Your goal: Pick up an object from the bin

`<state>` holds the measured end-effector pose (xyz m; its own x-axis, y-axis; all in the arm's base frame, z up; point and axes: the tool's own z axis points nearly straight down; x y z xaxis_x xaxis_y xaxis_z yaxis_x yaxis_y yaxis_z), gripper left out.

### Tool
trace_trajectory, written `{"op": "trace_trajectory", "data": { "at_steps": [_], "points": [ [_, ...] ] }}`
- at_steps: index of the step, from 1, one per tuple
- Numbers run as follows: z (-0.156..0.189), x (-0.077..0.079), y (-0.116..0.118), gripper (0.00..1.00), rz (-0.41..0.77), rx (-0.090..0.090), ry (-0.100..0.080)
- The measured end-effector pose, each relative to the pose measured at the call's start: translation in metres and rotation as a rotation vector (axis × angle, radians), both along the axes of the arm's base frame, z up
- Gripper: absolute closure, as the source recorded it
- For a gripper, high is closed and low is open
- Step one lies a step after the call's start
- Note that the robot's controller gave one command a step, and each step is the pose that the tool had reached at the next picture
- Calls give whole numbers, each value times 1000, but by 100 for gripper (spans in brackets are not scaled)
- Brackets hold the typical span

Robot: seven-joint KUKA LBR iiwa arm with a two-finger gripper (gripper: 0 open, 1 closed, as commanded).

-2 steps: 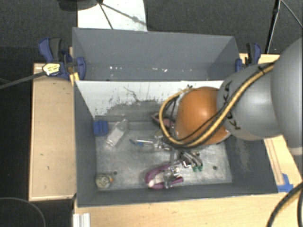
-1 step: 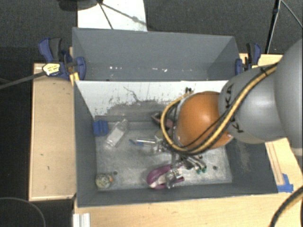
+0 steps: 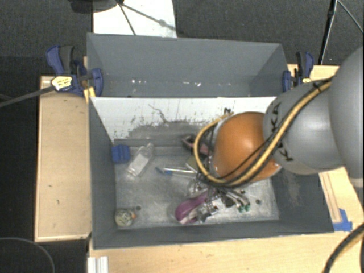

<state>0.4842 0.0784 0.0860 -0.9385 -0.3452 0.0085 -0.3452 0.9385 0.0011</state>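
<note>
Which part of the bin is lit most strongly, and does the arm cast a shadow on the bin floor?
Camera view: the bin's far sloped wall is brightest, nearly white; the orange cover on the arm shows a soft sheen, no hard glare; the floor darkens beneath the arm, right of the purple thing.

1. One blue block (image 3: pixel 120 153) is counted left of the frame's centre.
2. One clear plastic bottle (image 3: pixel 139 161) is seen just beside it.
3. One small round speckled thing (image 3: pixel 123 216) is counted at lower left.
4. One purple thing (image 3: pixel 186 210) is seen at lower centre.
5. One thin metal piece (image 3: pixel 176 171) is counted at centre.
</note>
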Motion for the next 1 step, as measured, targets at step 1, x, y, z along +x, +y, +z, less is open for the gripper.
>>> {"op": "trace_trajectory", "data": {
  "at_steps": [1],
  "points": [
    [114,0,13,100,5,4,-18]
  ]
}}
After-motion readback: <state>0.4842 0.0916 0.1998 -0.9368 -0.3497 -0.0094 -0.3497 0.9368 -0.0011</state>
